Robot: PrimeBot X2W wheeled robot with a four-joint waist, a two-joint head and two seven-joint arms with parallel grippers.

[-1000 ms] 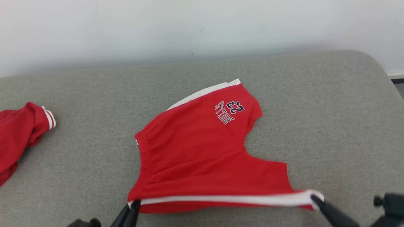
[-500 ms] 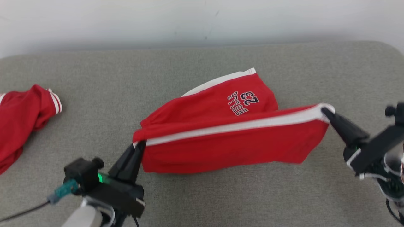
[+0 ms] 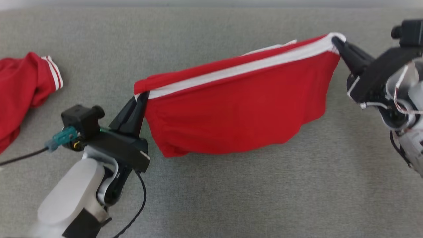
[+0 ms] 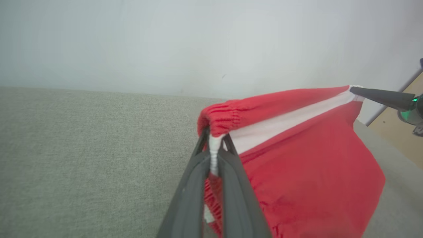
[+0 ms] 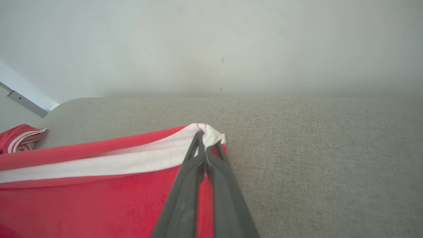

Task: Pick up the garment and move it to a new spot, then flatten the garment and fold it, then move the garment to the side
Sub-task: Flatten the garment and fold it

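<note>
The left hand [image 3: 142, 97] is clenched on the gathered waistband end of the garment [image 3: 238, 112], a pair of red shorts; in the left wrist view the white stripe [image 4: 284, 120] is seen pinched between its two dark fingers [image 4: 231, 185]. The right hand [image 3: 335, 41] is likewise closed on the other end of the same striped edge, where a small white bunch of cloth is gripped at its fingertips. Between the two hands the stripe is drawn nearly taut, higher at the right hand's end, and the red cloth is left hanging below it as a loose sheet. The lower hem appears to be touching or just above the grey padded surface [image 3: 231, 198], near its middle; which of the two cannot be told. A second layer of the shorts is glimpsed behind the raised edge. A second red garment [image 3: 19, 86] is lying crumpled at the left edge of the surface, well apart from the shorts. The pick-up is judged to be done, since the shorts are carried by both hands. It cannot be settled whether a carry to a new spot or the turning-over of a fold is in hand. Laying down, smoothing, finishing the fold and the final move to the side are judged to be left.
</note>
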